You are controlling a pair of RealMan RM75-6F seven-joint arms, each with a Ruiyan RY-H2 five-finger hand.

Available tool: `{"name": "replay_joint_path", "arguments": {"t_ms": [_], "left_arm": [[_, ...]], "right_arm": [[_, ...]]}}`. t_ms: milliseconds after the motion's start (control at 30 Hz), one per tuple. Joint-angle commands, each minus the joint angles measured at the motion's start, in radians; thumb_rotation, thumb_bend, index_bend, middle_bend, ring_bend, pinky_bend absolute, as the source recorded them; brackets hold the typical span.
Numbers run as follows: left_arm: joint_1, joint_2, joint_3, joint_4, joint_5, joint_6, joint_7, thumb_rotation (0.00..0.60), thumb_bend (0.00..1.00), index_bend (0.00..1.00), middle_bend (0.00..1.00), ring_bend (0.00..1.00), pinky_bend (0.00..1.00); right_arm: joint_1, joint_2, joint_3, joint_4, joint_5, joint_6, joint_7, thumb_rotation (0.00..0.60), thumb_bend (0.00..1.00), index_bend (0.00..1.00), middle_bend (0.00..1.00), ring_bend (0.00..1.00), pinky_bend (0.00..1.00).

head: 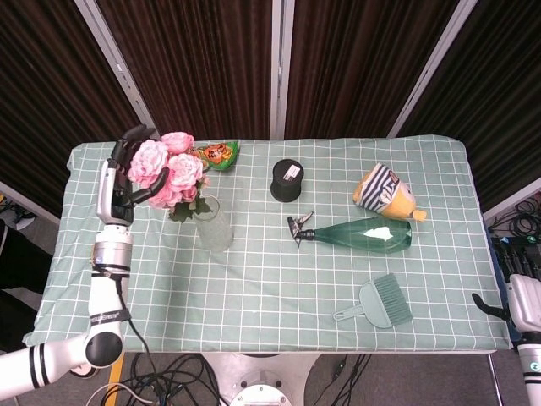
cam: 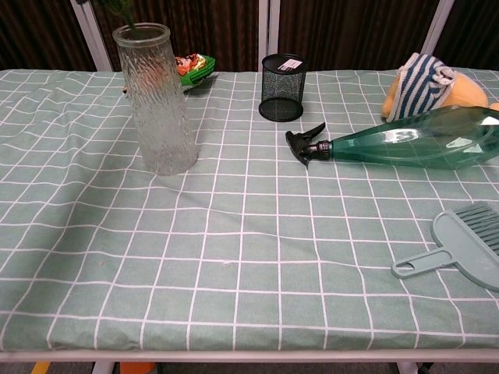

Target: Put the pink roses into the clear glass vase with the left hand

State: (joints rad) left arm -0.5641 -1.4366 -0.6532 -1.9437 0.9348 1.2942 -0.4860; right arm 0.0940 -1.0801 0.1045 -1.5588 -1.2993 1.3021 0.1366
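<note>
My left hand (head: 125, 167) grips the bunch of pink roses (head: 169, 170) at the table's back left, in the head view. The blooms hang just left of and above the mouth of the clear glass vase (head: 213, 223), with the green leaves near its rim. In the chest view the vase (cam: 156, 97) stands upright at the left, and green leaves (cam: 117, 9) show at the top edge above it. Whether the stem is inside the vase I cannot tell. My right hand (head: 517, 292) rests off the table's right edge, holding nothing.
A snack packet (head: 215, 154) lies behind the vase. A black mesh cup (head: 287, 180) stands mid-table, a green spray bottle (head: 363, 233) lies to its right, a striped plush toy (head: 385, 193) behind that, and a small brush (head: 382, 303) near the front.
</note>
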Motion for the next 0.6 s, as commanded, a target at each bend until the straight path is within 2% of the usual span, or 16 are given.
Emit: {"name": "replay_joint_path", "arguments": {"t_ms": [33,367,500,600], "left_arm": [[0.014,-0.009,0.034,0.04,0.077,-0.017,-0.063,0.6,0.19,0.09,0.0,0.05,0.15],[0.053,0.037,0.039,0.008,0.139,-0.005,-0.107,0.6,0.17,0.09,0.0,0.04,0.13],[0.091,0.075,0.078,0.011,0.211,0.024,-0.087,0.6,0.16,0.09,0.03,0.04,0.13],[0.133,0.108,0.126,0.033,0.293,0.067,-0.06,0.6,0.16,0.09,0.04,0.04,0.13]], "right_arm": [[0.001,0.001,0.001,-0.001,0.001,-0.001,-0.002,0.6,0.14,0.07,0.0,0.0,0.0],[0.001,0.003,0.002,-0.009,-0.001,0.002,-0.007,0.6,0.14,0.07,0.0,0.0,0.0],[-0.002,0.008,0.003,-0.014,-0.006,0.01,-0.007,0.6,0.14,0.07,0.0,0.0,0.0],[-0.004,0.01,0.003,-0.014,-0.01,0.017,-0.003,0.6,0.14,0.07,0.0,0.0,0.0]]}}
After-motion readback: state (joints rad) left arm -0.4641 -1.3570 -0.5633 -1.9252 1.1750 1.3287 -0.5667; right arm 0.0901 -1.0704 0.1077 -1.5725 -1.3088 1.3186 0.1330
